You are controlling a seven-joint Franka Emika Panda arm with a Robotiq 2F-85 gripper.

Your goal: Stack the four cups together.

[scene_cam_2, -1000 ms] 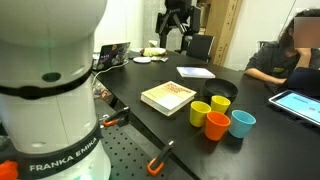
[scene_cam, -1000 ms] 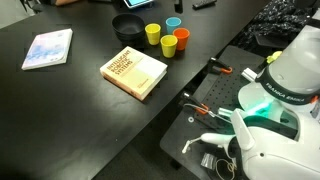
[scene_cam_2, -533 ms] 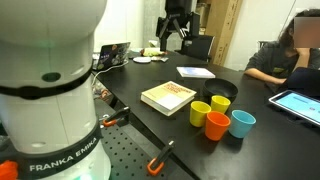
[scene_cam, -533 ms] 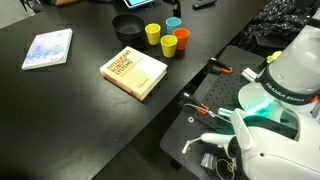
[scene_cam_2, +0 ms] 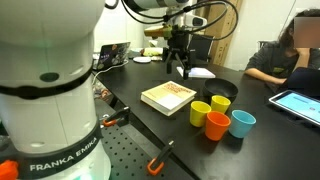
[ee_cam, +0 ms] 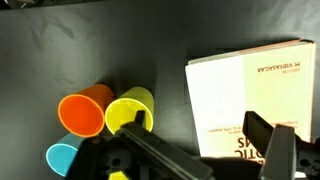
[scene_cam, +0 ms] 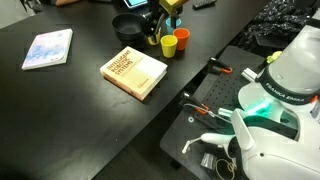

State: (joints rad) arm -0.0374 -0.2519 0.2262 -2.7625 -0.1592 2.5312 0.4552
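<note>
Four small cups stand in a cluster on the black table [scene_cam: 70, 90]: an orange cup [scene_cam: 169, 45] [scene_cam_2: 217, 126], a yellow cup [scene_cam: 183, 37] [scene_cam_2: 200, 112], a second yellow cup [scene_cam_2: 220, 103] and a light blue cup [scene_cam_2: 242, 123]. In an exterior view, my gripper [scene_cam: 157, 30] covers part of the blue cup and part of a yellow one. My gripper [scene_cam_2: 179, 68] hangs above the table between cups and book, open and empty. The wrist view shows the orange cup [ee_cam: 85, 112], a yellow cup [ee_cam: 130, 110] and the blue cup [ee_cam: 62, 158] left of my open fingers [ee_cam: 190, 150].
A thick book [scene_cam: 134, 71] [scene_cam_2: 168, 96] [ee_cam: 255, 95] lies beside the cups. A black bowl [scene_cam: 127, 25] [scene_cam_2: 226, 90] sits behind them. A white booklet [scene_cam: 47, 48] lies further off. A person [scene_cam_2: 285, 55] sits at the table with a tablet [scene_cam_2: 300, 102]. Orange-handled tools [scene_cam: 215, 68] lie by the robot base.
The arm has come down over the cups and book; before, it was higher up. The cups, book and bowl have not moved.
</note>
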